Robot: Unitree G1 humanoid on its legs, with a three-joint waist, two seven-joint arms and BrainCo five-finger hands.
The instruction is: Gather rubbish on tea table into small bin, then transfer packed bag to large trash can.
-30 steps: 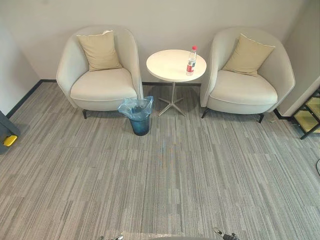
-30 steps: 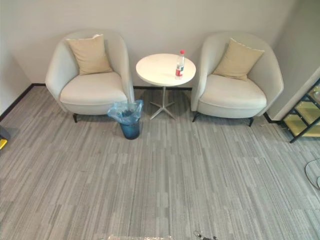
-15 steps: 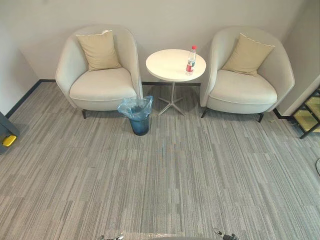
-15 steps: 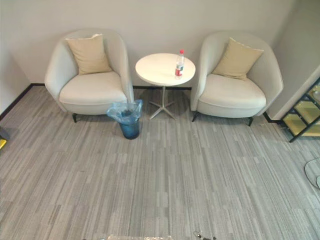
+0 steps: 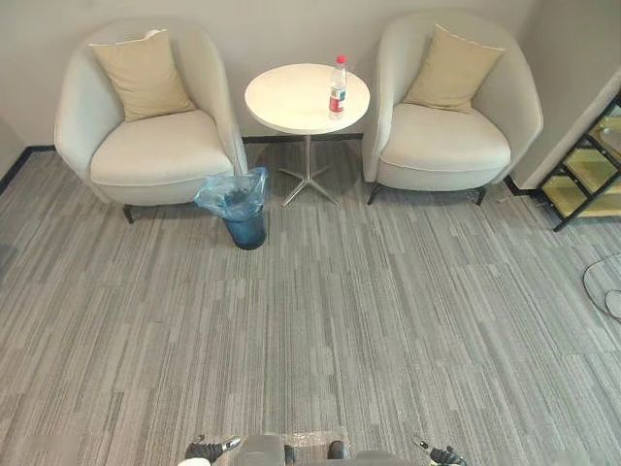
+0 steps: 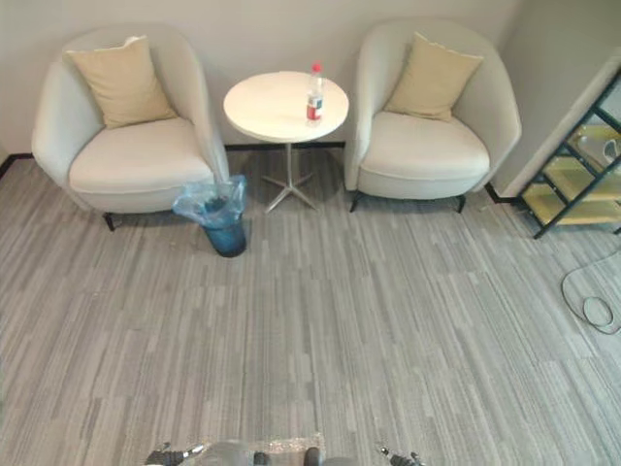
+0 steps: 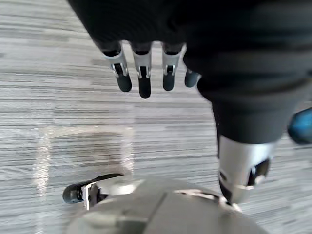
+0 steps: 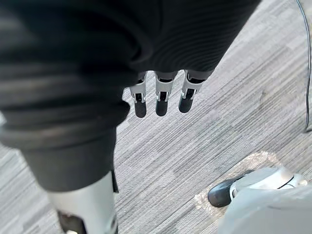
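Observation:
A clear plastic bottle [image 5: 338, 87] with a red cap and red label stands upright near the right edge of the round white tea table [image 5: 291, 102]. On the carpet left of the table's foot stands the small bin [image 5: 238, 209], lined with a blue bag. Both are far ahead of me. My left hand [image 7: 141, 80] hangs over the carpet with straight fingers and holds nothing. My right hand [image 8: 161, 100] hangs the same way, fingers straight and empty.
Two cream armchairs with tan cushions flank the table, one on the left [image 5: 146, 146] and one on the right [image 5: 446, 136]. A black-framed shelf [image 5: 582, 175] stands at the far right. Grey striped carpet [image 5: 340, 320] stretches between me and the furniture.
The whole picture has shifted, so the camera has moved: table, bin and chairs now sit higher and further left. The things themselves have not moved.

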